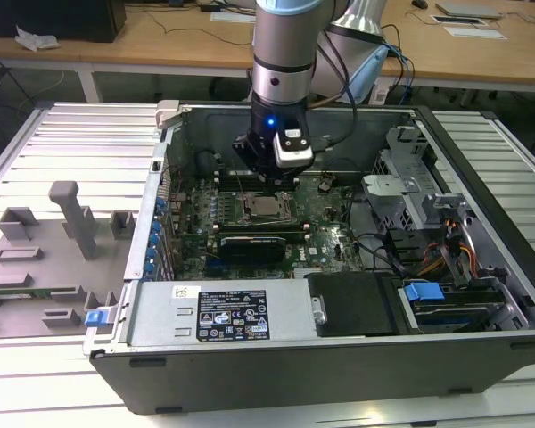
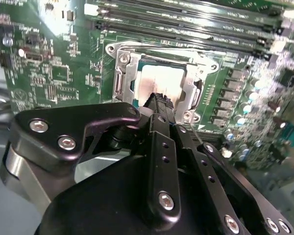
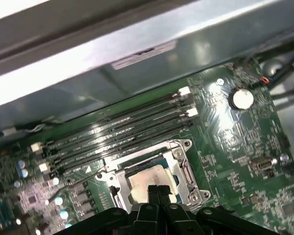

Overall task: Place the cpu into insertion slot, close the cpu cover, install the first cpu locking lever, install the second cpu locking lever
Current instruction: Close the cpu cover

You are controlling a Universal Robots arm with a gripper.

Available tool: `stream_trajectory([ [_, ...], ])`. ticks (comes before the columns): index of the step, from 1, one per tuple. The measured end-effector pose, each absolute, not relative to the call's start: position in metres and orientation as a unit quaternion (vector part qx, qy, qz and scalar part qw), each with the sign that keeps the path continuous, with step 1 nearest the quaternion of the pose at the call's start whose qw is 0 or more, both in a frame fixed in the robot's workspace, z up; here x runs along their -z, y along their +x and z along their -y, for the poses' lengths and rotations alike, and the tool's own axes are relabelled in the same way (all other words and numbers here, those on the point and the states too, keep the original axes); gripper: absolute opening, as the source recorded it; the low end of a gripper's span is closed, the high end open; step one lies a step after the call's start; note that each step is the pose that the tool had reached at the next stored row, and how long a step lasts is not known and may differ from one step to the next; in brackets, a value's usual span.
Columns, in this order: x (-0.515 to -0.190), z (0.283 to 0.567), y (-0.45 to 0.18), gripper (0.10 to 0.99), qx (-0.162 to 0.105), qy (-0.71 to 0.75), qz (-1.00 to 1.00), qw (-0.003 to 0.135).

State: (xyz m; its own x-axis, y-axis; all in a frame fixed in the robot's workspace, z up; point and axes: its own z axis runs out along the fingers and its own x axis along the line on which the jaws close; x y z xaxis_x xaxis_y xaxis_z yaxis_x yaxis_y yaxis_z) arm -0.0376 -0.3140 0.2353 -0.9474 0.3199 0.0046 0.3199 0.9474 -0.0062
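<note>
Directly beneath the hand point(image 2: 159, 101), whose two black fingertips are pressed together with nothing between them, lies the cpu point(image 2: 161, 81). Its dull silver top faces up, and the fingertips stand just over the edge of it nearest the wrist; whether they touch the metal I cannot tell. The chip sits in the insertion slot point(image 1: 250, 210), and the cpu cover point(image 2: 195, 89) lies flat around it, so the chip shows through the square window. Just beside the socket, in the first wrist view, a thin wire lever point(image 3: 81, 179) runs out at an angle from one corner; whether it is latched cannot be made out.

Past the fingertips, the long black memory slots point(image 3: 122, 125) lie side by side on the green motherboard point(image 3: 235, 147), with a round silver battery point(image 3: 242, 98) off to one side. Beyond them rises the grey case wall point(image 3: 137, 73).

Farther from the hand, in the exterior view, a black expansion card point(image 1: 250, 245) lies near the socket, then the labelled power supply point(image 1: 223, 316) at the edge of the open computer case point(image 1: 223, 292). Well away from the hand, grey fixtures point(image 1: 67, 223) stand on the ribbed desk point(image 1: 80, 125).
</note>
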Motion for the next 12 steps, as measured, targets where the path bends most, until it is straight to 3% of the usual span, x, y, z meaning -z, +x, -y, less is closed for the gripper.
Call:
stream_trajectory([
  [12,-0.2349,0.3140,-0.0376,0.106,-0.002,-0.018,1.000,0.000],
])
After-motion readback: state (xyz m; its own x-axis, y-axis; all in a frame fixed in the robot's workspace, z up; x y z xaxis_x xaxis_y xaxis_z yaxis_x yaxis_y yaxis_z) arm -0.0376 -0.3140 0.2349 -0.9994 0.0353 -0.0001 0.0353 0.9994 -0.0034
